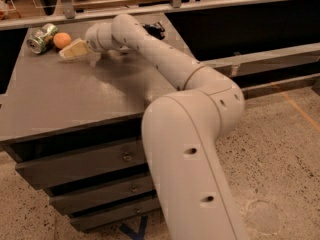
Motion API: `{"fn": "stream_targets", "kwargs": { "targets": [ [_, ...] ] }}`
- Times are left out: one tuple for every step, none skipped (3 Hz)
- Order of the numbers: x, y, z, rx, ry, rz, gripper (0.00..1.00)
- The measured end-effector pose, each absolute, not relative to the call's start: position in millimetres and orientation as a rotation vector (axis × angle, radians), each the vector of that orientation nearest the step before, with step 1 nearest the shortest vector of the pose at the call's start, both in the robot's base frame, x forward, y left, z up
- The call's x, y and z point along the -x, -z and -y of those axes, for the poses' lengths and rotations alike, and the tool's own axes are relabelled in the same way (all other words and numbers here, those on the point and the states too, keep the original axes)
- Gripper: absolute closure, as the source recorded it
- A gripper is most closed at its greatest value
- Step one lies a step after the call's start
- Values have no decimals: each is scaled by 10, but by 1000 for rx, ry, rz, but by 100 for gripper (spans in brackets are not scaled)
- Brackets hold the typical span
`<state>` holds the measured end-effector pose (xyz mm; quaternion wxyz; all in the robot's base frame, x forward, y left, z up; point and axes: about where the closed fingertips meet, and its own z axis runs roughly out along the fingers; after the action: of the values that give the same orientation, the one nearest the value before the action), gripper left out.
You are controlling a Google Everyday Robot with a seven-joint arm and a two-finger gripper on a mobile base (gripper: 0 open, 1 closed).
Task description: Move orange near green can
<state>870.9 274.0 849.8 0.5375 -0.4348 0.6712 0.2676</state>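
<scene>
The orange (pixel 62 40) sits on the grey cabinet top (pixel 75 99) at the far left corner. It is right beside the green can (pixel 41 37), which lies on its side to the orange's left. My gripper (pixel 67 52) is low over the top, just in front and to the right of the orange, pointing left. It holds nothing that I can see, and no gap shows between it and the orange.
A dark snack bag (pixel 154 30) lies at the back of the top, behind my arm (pixel 150 49). A metal rail (pixel 175 6) runs behind the cabinet. Drawers (pixel 90 164) face the speckled floor (pixel 280 149).
</scene>
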Motion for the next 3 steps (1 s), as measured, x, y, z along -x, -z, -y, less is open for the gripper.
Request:
{"fn": "stream_targets", "kwargs": {
  "targets": [
    [-8624,-8600,-2050,907,-596,-1627,0],
    [-8451,-8601,-1434,840,-524,-1665,0],
    [-8182,-8741,-882,823,-491,-1648,0]
  ]
}}
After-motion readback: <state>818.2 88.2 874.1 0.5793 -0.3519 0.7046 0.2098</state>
